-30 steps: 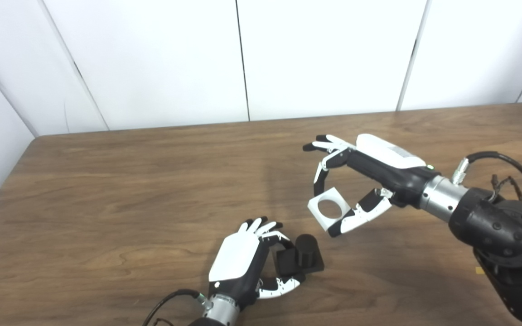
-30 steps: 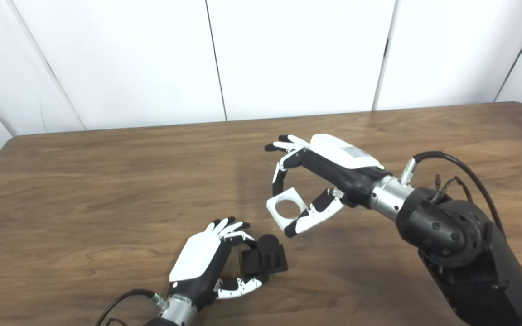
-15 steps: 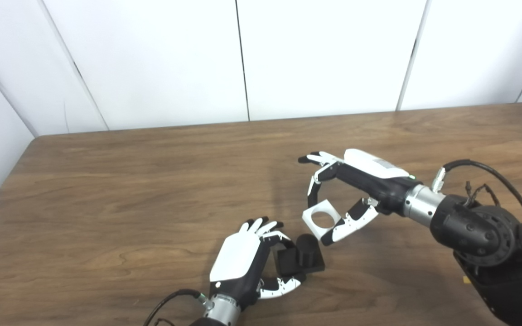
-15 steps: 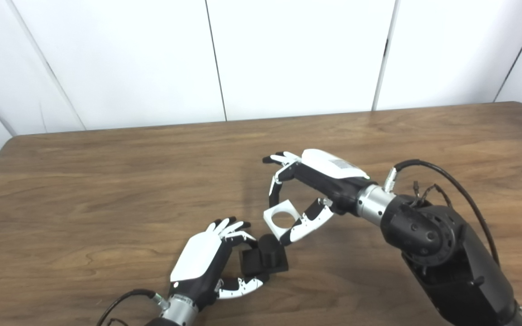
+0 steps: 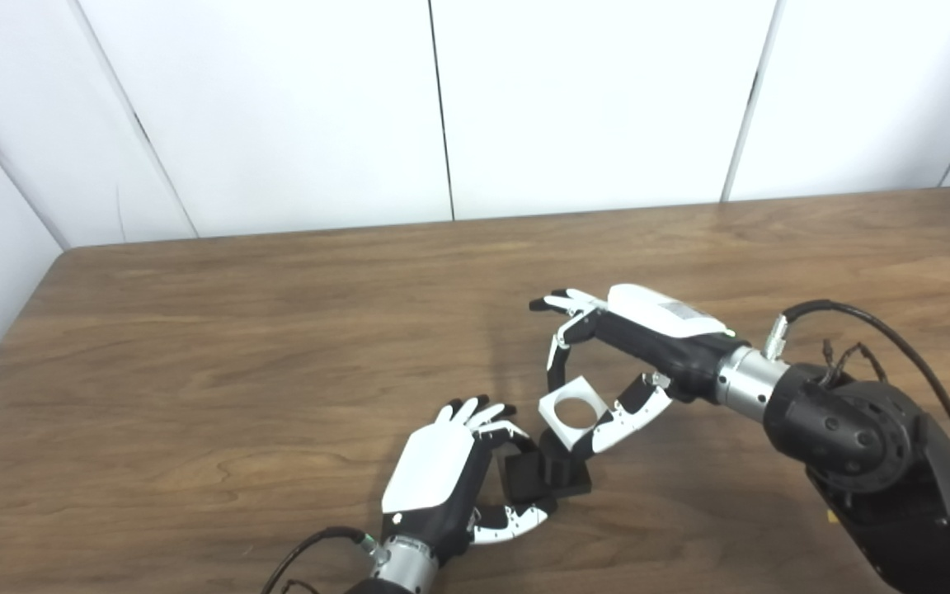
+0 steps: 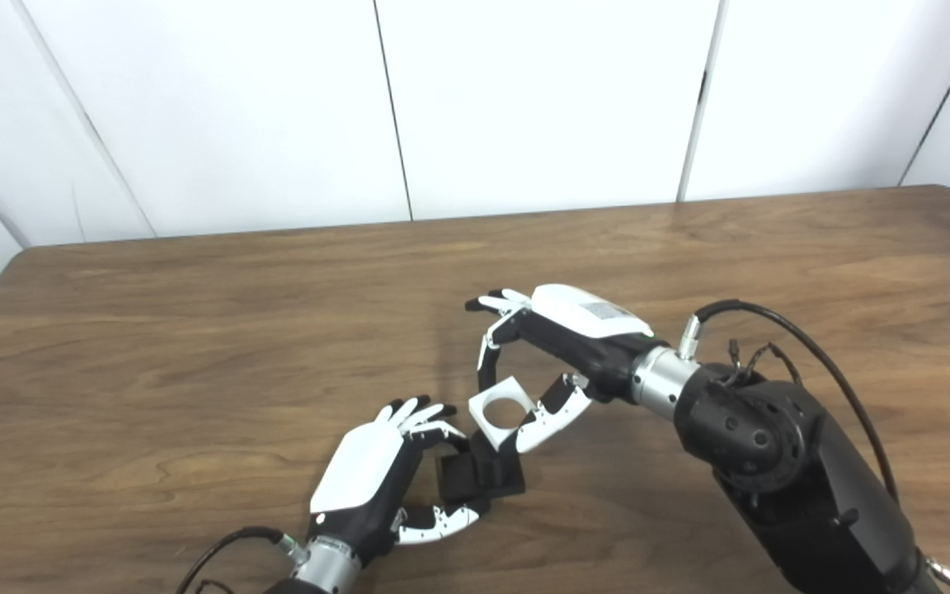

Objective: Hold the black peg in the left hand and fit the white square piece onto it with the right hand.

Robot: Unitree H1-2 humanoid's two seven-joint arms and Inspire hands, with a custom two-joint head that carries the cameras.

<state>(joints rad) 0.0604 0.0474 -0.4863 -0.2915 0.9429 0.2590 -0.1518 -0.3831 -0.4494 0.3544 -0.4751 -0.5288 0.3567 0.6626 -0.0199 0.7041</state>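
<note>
The black peg [image 5: 543, 478], a short cylinder on a square base, rests on the wooden table [image 5: 195, 363] near its front edge. My left hand [image 5: 442, 478] is shut on its base from the left. The white square piece [image 5: 572, 412], with a round hole through it, is pinched between the thumb and fingers of my right hand [image 5: 623, 355]. The piece hangs tilted just above the peg's cylinder and hides its top. Whether piece and peg touch I cannot tell. In the right eye view the piece [image 6: 502, 412] covers the peg [image 6: 479, 480] the same way.
White wall panels [image 5: 442, 107] stand behind the table's far edge. My right forearm [image 5: 854, 429] with its black cable crosses the table's right front area. Bare wood stretches to the left and back.
My right hand has carried the white square piece down and to the left, from well above and right of the peg to just over its top. My left hand and the peg have stayed put.
</note>
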